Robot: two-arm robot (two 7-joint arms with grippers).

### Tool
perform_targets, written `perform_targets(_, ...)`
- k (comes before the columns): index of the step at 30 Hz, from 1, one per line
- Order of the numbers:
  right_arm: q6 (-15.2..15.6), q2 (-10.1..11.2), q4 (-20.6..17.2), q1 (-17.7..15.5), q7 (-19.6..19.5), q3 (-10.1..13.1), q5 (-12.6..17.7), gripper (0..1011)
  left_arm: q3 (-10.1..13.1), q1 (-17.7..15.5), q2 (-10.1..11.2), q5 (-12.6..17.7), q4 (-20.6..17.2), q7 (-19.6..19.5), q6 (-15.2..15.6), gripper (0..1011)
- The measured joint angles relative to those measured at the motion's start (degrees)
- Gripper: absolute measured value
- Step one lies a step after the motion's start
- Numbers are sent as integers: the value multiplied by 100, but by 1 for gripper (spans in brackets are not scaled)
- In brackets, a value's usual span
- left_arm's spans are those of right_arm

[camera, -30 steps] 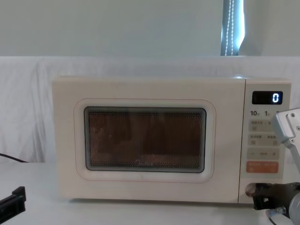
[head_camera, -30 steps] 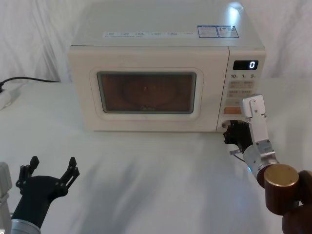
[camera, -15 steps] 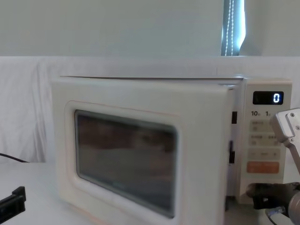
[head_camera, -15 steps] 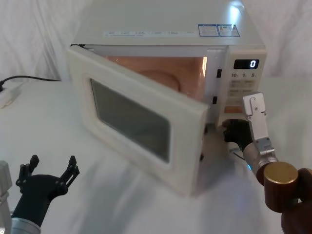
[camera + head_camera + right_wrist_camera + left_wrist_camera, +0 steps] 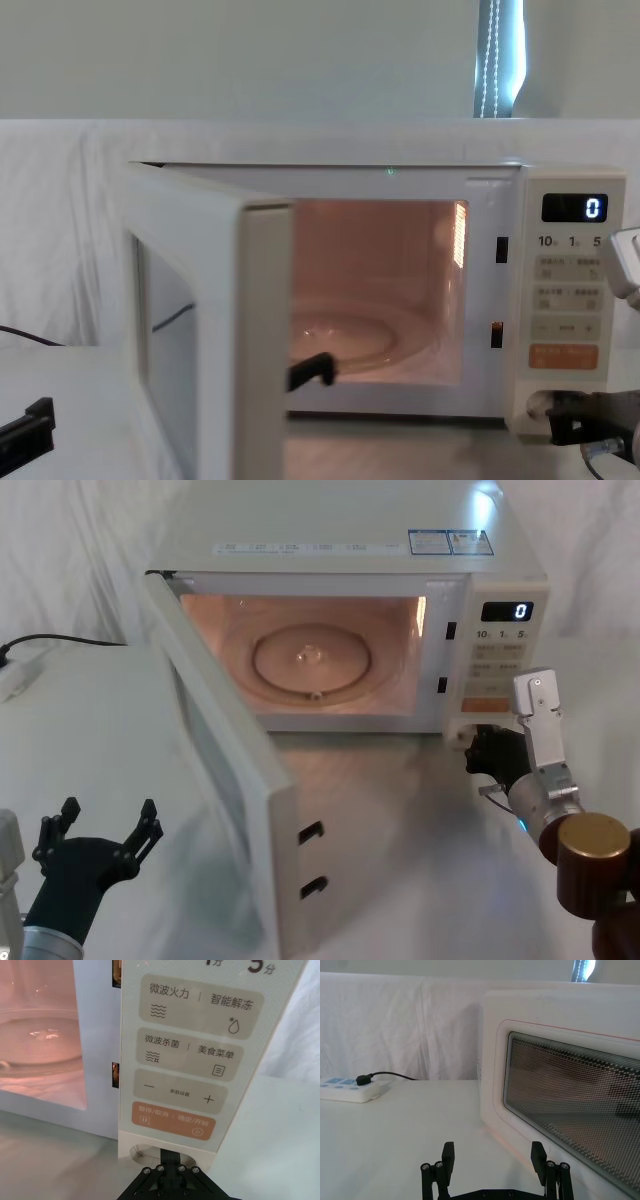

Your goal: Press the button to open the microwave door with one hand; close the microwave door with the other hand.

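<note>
The cream microwave door (image 5: 235, 810) stands swung wide open toward my left side, its dark window (image 5: 570, 1110) facing my left gripper. The lit cavity shows behind it (image 5: 380, 290). The wide cream button (image 5: 145, 1151) sits at the bottom of the control panel, partly covered. My right gripper (image 5: 480, 748) is shut, with its black tip at the button (image 5: 540, 405). The other hand, my left gripper (image 5: 105, 840), hovers open low at the front left, a short way from the door's outer face, with nothing between its fingers (image 5: 445, 1160).
A glass turntable (image 5: 310, 658) lies in the cavity. An orange key (image 5: 170, 1120) sits just above the button. A white power strip (image 5: 347, 1090) with a black cable lies at the far left on the white cloth. The open door juts across the table's middle.
The door went from closed to half open to wide open, swinging out to the left. My right gripper has drawn back slightly from the panel. The left arm has not moved.
</note>
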Motion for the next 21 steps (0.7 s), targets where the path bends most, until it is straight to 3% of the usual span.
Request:
perform_targets(13, 374, 96, -723, -366, 228, -39, 185, 0, 0, 0, 0, 0, 0, 0, 0, 1001)
perform_targets(21, 540, 134, -1258, -720, 444, 14, 531, 0, 0, 0, 0, 0, 0, 0, 0, 1001)
